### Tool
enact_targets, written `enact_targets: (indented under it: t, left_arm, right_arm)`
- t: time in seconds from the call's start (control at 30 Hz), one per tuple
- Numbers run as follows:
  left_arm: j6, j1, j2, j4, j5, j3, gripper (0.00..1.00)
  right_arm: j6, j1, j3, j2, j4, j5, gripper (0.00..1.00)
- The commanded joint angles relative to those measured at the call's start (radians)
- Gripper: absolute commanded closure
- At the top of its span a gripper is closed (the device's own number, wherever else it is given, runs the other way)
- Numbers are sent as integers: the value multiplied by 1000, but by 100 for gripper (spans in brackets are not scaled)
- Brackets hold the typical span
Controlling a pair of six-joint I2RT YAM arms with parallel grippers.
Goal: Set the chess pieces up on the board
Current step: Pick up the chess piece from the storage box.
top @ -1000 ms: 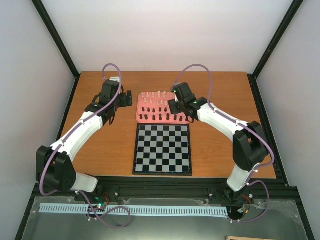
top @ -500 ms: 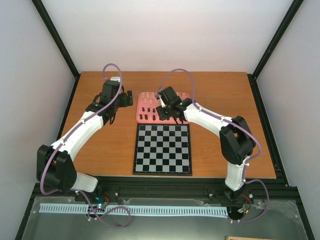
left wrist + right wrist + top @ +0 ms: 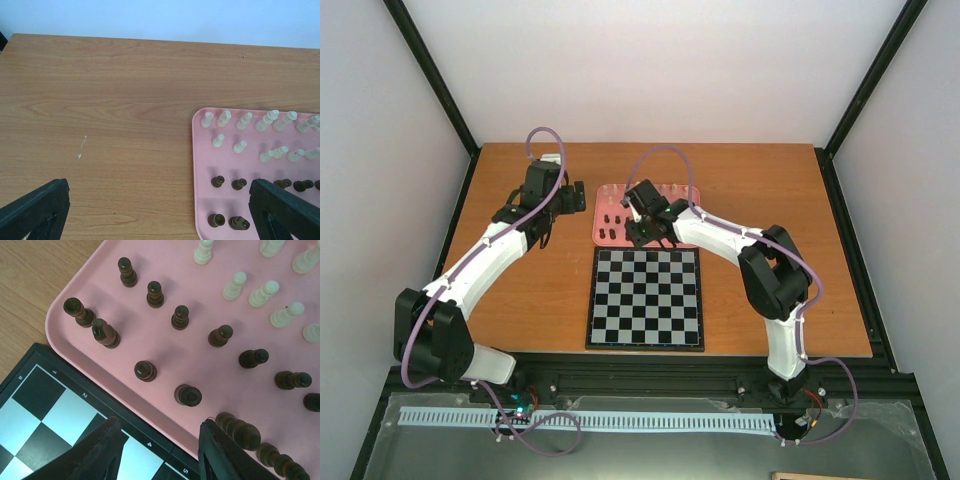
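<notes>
The board [image 3: 645,297] of black and pale checks lies in the middle of the table and carries no pieces. The chess pieces stand upright on a pink tray [image 3: 601,238] just behind it. Dark pieces [image 3: 188,395] fill the tray's near rows and cream pieces [image 3: 263,294] the far rows. My right gripper [image 3: 160,442] hangs open over the tray's near-left edge and the board's far border [image 3: 75,377], with nothing between its fingers [image 3: 102,450]. My left gripper [image 3: 160,215] stands wide open over bare table at the tray's left edge [image 3: 196,165], where cream pieces [image 3: 240,146] and dark pieces [image 3: 217,181] show.
The wooden table [image 3: 520,290] extends left and right of the board. Black frame rails [image 3: 845,250] run along its sides and white walls stand behind. The right arm [image 3: 720,235] lies across the right part of the tray and hides pieces there.
The right arm has swung left across the tray to its near-left part, and its jaws have narrowed. The left arm has not moved.
</notes>
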Motion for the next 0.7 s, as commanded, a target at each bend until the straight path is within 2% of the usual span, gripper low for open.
enact_targets:
  t: [0.0, 0.33, 0.67]
  left_arm:
    - [-8, 2, -20, 10, -21, 15, 0]
    - [-8, 2, -19, 11, -32, 13, 0]
    - [-6, 2, -4, 14, -41, 16, 0]
  right_arm:
    - [2, 6, 54, 42, -13, 11, 57]
    - [13, 4, 88, 90, -27, 68, 58]
    - [12, -7, 114, 128, -32, 57, 59]
